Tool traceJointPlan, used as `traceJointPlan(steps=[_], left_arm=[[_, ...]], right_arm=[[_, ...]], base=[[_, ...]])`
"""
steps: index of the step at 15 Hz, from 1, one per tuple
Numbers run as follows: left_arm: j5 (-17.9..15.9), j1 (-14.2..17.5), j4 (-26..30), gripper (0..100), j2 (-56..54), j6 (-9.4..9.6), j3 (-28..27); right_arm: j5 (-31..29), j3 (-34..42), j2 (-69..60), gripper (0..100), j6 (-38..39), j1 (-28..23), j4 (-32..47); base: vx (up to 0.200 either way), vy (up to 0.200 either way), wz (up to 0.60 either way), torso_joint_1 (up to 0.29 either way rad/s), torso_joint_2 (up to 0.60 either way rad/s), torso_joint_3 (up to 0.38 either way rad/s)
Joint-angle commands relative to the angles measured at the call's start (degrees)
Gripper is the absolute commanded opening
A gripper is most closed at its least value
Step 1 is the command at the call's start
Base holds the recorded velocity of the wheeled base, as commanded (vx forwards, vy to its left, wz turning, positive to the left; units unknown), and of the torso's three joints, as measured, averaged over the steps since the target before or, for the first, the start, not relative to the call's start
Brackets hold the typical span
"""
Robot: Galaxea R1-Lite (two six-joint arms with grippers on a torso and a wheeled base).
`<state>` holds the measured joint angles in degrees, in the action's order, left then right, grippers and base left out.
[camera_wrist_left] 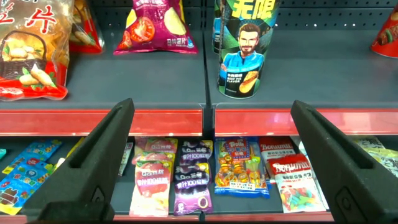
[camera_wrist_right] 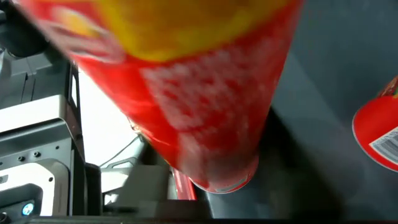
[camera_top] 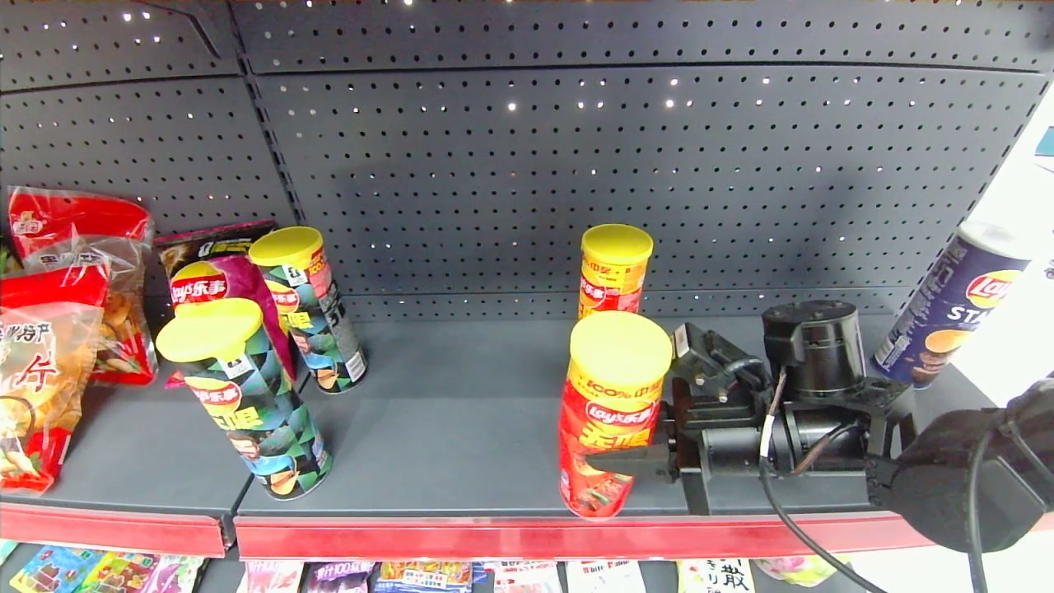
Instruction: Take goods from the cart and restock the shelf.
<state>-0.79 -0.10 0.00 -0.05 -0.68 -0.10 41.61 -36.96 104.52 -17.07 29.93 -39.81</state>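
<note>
A red chip can with a yellow lid (camera_top: 613, 395) stands upright near the front edge of the grey shelf (camera_top: 461, 420). My right gripper (camera_top: 627, 455) is shut on its lower half, coming in from the right. The same red can (camera_wrist_right: 199, 93) looms close in the right wrist view. A second red can (camera_top: 613, 268) stands behind it by the pegboard. My left gripper (camera_wrist_left: 211, 162) hangs open, its fingers (camera_wrist_left: 93, 162) spread wide, just in front of the shelf's red edge strip (camera_wrist_left: 155, 121) and below a green-black can (camera_wrist_left: 244, 50).
Two green-black cans (camera_top: 247, 395) (camera_top: 313, 305) and a purple bag (camera_top: 218, 280) stand at the shelf's left. Red snack bags (camera_top: 49, 329) fill the far left. A blue can (camera_top: 947, 305) leans at the right end. Candy packs (camera_wrist_left: 239, 168) line the lower shelf.
</note>
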Motion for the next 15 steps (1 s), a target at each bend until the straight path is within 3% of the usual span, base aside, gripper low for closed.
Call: traceJointPlan(steps=[1,15], left_arm=[[0.0,0.01,0.0,100,0.05,-0.02,0.01],[0.0,0.01,0.0,100,0.05,-0.02,0.01]], right_arm=[[-0.03,0.31,-0.2,0,-0.07,0.04,0.26],[-0.74,3.04,-2.83,0,-0.07,-0.92,0.35]], base=[[0.0,0.0,0.0,0.0,0.0,0.0],[0.0,0.0,0.0,0.0,0.0,0.0]])
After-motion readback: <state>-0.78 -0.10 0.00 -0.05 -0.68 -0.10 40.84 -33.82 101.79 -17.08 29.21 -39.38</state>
